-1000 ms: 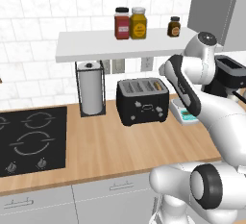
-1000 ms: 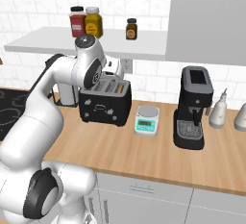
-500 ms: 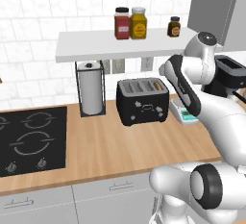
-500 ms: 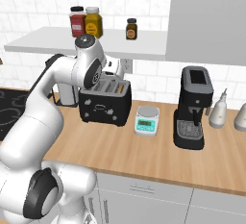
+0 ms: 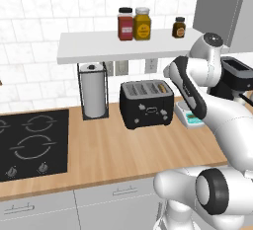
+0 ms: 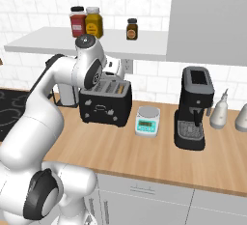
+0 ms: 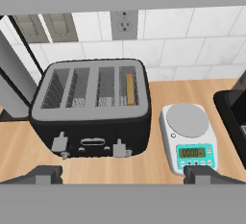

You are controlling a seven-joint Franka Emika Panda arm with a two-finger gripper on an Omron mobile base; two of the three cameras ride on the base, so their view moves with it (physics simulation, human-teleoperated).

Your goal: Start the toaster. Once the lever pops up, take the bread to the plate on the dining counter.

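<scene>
Wood worktop (image 5: 113,155), one, light plank, carrying all items listed below.

Progress, judged: only starting the toaster is done. The left toaster lever sits high on the front, the right one is pressed down, so toasting looks started; bread remains in its slot; carrying it to the plate is all left to do.

Near:
- Gripper (image 7: 122,175), one. Jaws spread as wide as they go, nothing between them, hanging above and in front of the toaster, touching nothing.

Middle:
- Toaster (image 7: 91,110), one. Black body, grey top, four slot openings counted from the hand view; two levers (image 7: 59,143) on the front with small knobs between. Stands near the back wall.
- Bread (image 7: 129,89), one slice, golden, upright in the rightmost slot, edge showing.
- Scale (image 7: 187,136), one, white with teal display, just beside the toaster on its right, apart from it.
- Cooktop (image 5: 30,142), one, black, set into the worktop well to the left.
- Coffee machine (image 6: 194,107), one, black, right of the scale.

Far:
- Paper-towel roll (image 5: 93,96), one, white, in a black wire stand left of the toaster.
- Wall sockets (image 7: 124,24), one double plate seen behind the toaster.
- Shelf (image 5: 113,51), one, white, above the toaster.
- Jars on shelf, three: red (image 5: 125,24), yellow (image 5: 142,23), small dark (image 5: 179,27).
- Pale bottles (image 6: 218,114), two, at the right end of the worktop.
</scene>
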